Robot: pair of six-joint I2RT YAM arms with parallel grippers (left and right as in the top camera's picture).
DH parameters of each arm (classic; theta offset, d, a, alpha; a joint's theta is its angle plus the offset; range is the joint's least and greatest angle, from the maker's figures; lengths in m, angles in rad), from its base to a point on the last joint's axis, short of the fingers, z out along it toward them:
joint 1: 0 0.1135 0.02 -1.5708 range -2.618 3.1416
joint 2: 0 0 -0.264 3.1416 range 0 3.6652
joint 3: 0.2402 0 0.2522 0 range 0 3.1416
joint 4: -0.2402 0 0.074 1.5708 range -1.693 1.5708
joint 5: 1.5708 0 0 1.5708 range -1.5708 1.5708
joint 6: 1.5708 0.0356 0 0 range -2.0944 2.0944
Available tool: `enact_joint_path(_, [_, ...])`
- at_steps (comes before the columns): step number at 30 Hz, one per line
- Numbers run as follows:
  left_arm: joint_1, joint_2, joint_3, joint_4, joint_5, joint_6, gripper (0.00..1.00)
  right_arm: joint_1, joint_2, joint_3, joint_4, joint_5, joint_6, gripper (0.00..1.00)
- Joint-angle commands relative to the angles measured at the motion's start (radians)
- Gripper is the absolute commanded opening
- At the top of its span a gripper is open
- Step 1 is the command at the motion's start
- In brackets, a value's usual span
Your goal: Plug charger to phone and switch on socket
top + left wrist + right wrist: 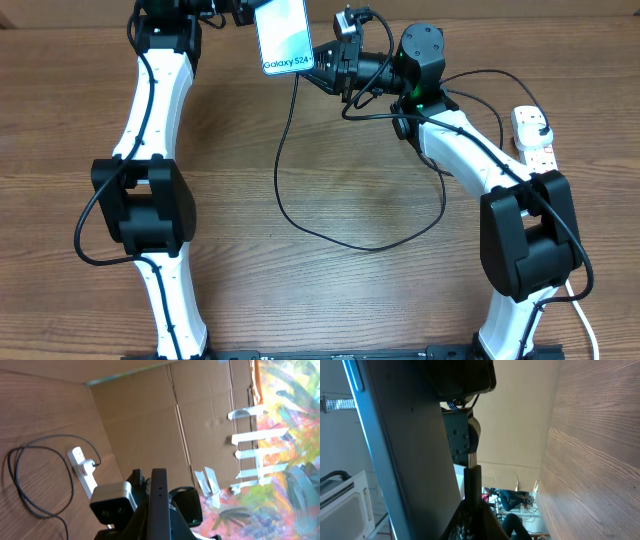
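Note:
The phone (283, 38), light blue screen up, is held above the far edge of the table. My left gripper (245, 12) is shut on its far end; in the left wrist view the phone (159, 500) stands edge-on between the jaws (159, 522). My right gripper (322, 62) is shut on the tip end of the black charger cable (370, 248), right at the phone's near right corner. The right wrist view shows the thin black tip (472, 485) in the jaws (472, 510) beside the phone (405, 450). I cannot tell whether the tip is inserted. The white socket (533, 135) holds the white plug (541, 128).
The cable lies in a wide loop over the middle of the wooden table. The socket (82, 467) and the cable (17, 485) also show in the left wrist view. A cardboard wall (165, 420) stands behind the table. The socket's thick white cord (582, 320) runs off at the front right.

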Motion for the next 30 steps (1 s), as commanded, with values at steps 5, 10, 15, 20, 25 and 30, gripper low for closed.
enact_joint_path(5, [0.050,-0.038,0.016,0.008,-0.186,-0.015,0.04,0.000,-0.025,0.018,0.004,-0.058,-0.039,0.04])
enact_joint_path(10, [0.086,-0.038,0.016,0.008,-0.217,-0.022,0.04,0.000,-0.025,0.018,0.003,-0.135,-0.103,0.04])
enact_joint_path(15, [0.088,-0.038,0.016,0.008,-0.219,-0.022,0.04,0.000,-0.025,0.018,0.011,-0.169,-0.143,0.04])
enact_joint_path(20, [0.076,-0.038,0.016,0.008,-0.220,-0.026,0.04,0.000,-0.025,0.018,0.054,-0.171,-0.122,0.04])
enact_joint_path(25, [0.051,-0.038,0.016,0.008,-0.225,-0.035,0.04,0.000,-0.025,0.018,0.134,-0.161,-0.055,0.04])
enact_joint_path(30, [0.038,-0.038,0.016,0.046,-0.213,-0.064,0.04,0.000,-0.025,0.018,0.135,-0.140,-0.047,0.04])
